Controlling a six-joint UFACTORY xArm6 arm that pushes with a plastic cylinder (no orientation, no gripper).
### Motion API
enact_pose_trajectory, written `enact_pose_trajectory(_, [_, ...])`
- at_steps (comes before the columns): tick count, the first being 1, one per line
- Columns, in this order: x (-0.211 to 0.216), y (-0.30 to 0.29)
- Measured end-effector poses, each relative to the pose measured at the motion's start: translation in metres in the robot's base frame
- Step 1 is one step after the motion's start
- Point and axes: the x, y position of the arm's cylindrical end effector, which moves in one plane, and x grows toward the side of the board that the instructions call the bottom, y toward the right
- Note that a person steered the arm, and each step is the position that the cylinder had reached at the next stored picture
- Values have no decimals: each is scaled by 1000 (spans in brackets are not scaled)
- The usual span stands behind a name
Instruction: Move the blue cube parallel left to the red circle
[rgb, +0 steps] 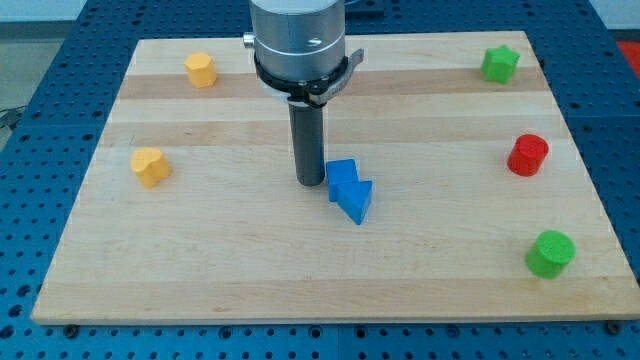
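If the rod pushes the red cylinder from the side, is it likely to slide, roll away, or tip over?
The red cylinder stands upright on its flat end, so it would probably slide, not roll. It looks short and wide, so tipping seems unlikely. The wooden board looks smooth, so an off-centre push may turn it aside. My tip is far away, beside the blue blocks.

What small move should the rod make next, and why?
Probably a short push toward the view's right: my tip stands just left of the blue cube, which touches a blue triangular block, and the red cylinder block lies far right, at roughly similar height.
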Motion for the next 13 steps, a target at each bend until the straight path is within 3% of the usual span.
enact_pose_trajectory(2, [2, 25])
enact_pose_trajectory(4, [-7, -5])
enact_pose_trajectory(6, [9, 1])
enact_pose_trajectory(8, [13, 47])
enact_pose_trajectory(11, [-17, 131])
enact_pose_trajectory(13, [-17, 97])
